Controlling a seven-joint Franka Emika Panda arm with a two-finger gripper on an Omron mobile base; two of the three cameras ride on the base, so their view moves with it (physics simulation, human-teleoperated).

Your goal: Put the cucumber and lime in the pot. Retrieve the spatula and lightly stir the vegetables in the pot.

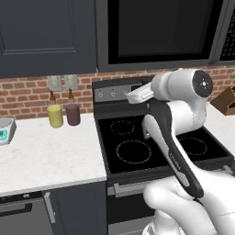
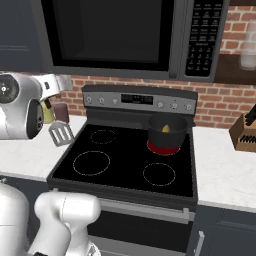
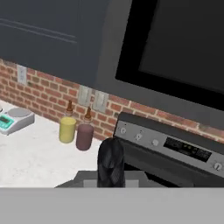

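2 bottles (image 1: 64,114) on white counter (image 1: 46,156), black stovetop (image 2: 125,160), brick wall (image 1: 27,94)

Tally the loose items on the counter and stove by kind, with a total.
Bottles: 2
Scale: 1
Pot: 1
Knife block: 1
Yellowish item inside the pot: 1, kind unclear
Total: 6

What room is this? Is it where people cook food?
Yes, it looks like a home kitchen. There is a black stove with a dark pot on a back burner, a microwave hanging above it, and a white counter along a brick wall.
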